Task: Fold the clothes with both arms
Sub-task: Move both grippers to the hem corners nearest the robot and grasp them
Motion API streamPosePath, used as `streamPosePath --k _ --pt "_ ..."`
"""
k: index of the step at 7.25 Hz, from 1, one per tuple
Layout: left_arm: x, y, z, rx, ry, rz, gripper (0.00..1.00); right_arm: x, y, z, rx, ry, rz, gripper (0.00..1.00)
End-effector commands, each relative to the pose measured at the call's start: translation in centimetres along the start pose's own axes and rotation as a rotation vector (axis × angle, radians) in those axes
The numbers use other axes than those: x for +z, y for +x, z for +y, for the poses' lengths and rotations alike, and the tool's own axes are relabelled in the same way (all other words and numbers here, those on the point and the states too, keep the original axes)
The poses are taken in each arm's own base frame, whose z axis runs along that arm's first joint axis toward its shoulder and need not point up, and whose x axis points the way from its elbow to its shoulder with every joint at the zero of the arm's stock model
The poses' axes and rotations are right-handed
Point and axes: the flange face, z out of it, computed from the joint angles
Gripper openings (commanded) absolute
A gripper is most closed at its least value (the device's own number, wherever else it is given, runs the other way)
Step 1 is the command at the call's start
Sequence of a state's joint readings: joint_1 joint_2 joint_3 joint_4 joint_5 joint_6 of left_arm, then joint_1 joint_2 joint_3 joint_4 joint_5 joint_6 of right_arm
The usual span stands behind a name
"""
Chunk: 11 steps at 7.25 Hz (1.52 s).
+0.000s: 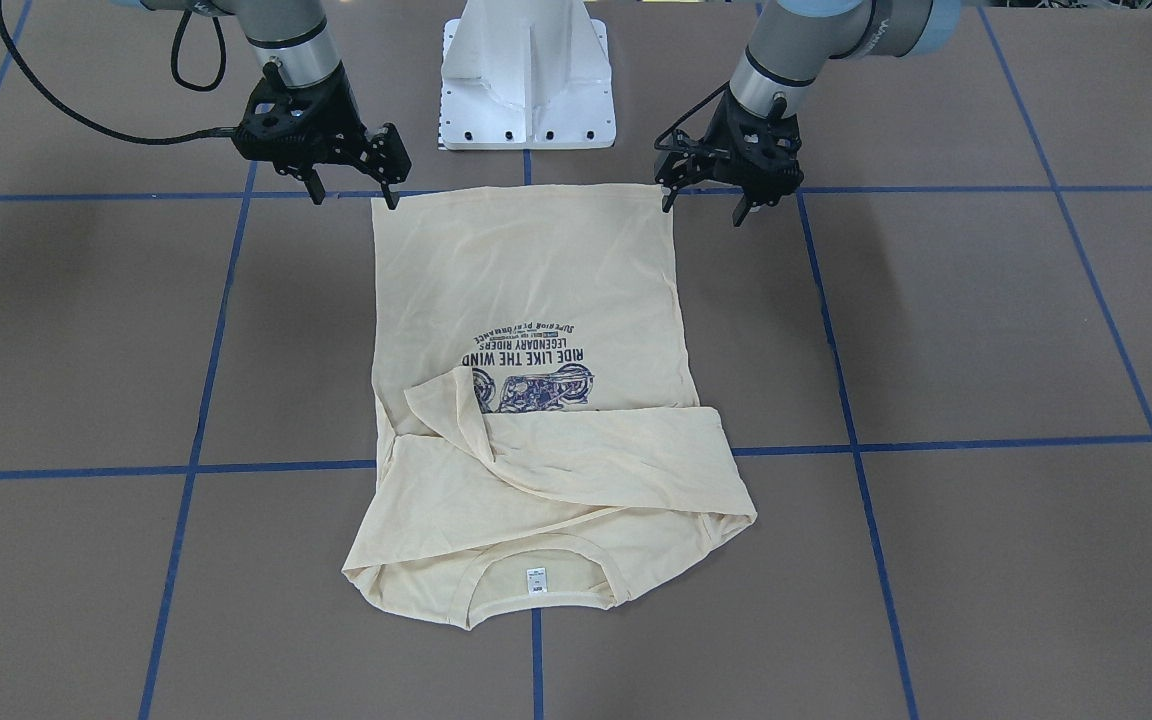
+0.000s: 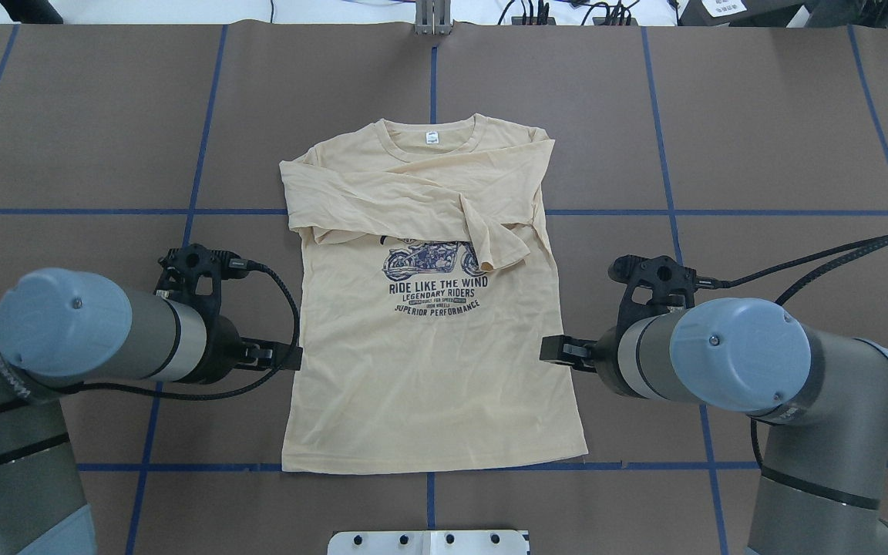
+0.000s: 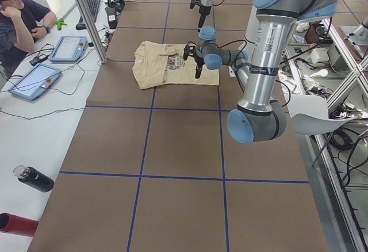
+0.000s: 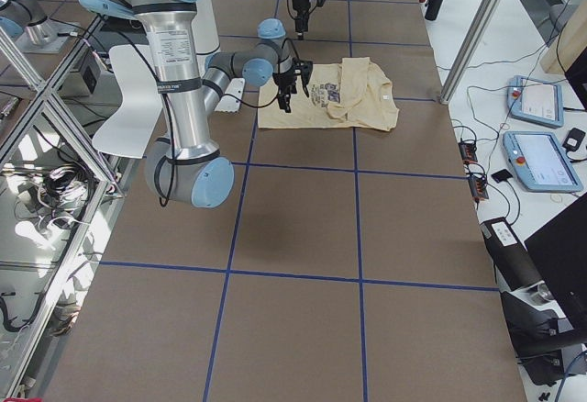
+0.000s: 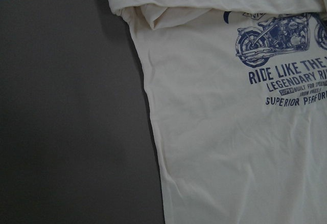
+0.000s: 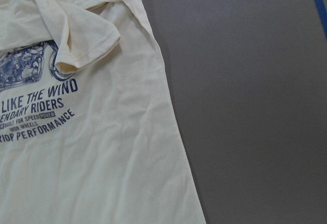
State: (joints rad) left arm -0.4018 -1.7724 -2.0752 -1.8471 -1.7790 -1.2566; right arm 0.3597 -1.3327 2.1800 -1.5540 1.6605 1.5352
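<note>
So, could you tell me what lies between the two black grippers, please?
Only the plain lower part of the pale cream-yellow long-sleeved shirt lies between the left gripper and the right gripper, both open; the front-facing view shows it.

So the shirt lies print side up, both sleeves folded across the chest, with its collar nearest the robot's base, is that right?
Not quite: the collar points away from the base; the hem is what lies nearest it, as the overhead exterior view shows. The shirt does lie print side up with both sleeves folded across the chest.
</note>
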Motion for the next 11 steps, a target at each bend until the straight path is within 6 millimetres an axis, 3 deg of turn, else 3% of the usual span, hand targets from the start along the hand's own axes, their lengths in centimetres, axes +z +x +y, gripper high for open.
streamPosePath --k 1,2,4,5,8,11 --pt "3.1 0.9 5.1 -0.049 -0.037 -0.017 1.0 0.1 -0.1 0.7 0.008 -0.004 0.0 0.99" --pt "4.1 1.1 6.1 -0.057 -0.056 -0.025 0.97 0.1 -0.1 0.8 0.007 -0.005 0.0 0.99" --pt "5.9 0.8 6.8 -0.053 -0.075 -0.053 0.65 0.2 0.0 0.8 0.007 -0.005 0.001 0.99" --pt "6.6 0.9 7.6 -0.045 -0.09 -0.061 0.56 0.2 -0.1 0.9 0.008 -0.006 0.001 0.99" --pt "6.9 1.3 8.4 -0.037 -0.107 -0.058 0.43 0.2 -0.1 0.9 0.006 -0.006 0.001 0.99" --pt "7.4 1.3 9.0 -0.033 -0.119 -0.063 0.42 0.2 0.0 0.9 0.006 -0.006 0.003 0.99"
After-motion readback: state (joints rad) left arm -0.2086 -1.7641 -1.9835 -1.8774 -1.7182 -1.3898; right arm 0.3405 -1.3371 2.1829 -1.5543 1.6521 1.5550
